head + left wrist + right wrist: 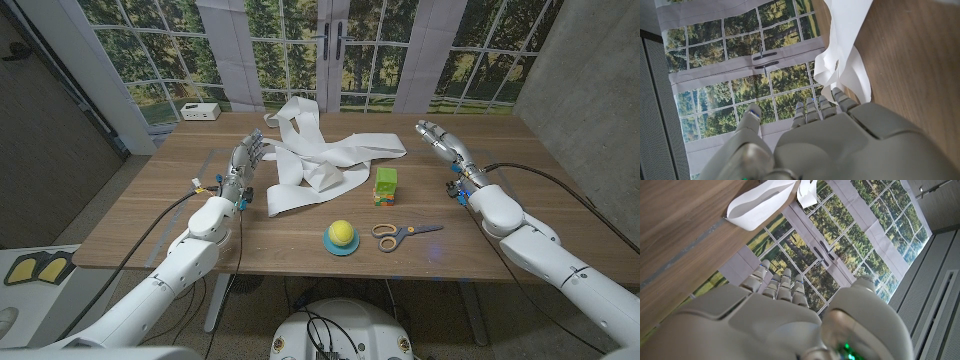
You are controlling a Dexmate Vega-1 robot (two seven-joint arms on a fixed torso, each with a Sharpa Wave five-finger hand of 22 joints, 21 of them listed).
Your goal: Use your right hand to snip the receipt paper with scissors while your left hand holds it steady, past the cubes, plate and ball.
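Nothing started yet, by the look of it. Left hand (245, 160) empty with fingers apart, just beside the receipt paper (320, 160), which sprawls in loose loops across the counter (150, 220) middle. Right hand (442, 140) also empty and spread, well apart from the scissors (395, 234) lying at the near edge. Next move probably: right hand goes for the scissor handles (orange loops), left pins the paper. Blue plate (341, 247) carries the yellow ball (341, 234); stacked green cubes (385, 185) stand beside the paper.
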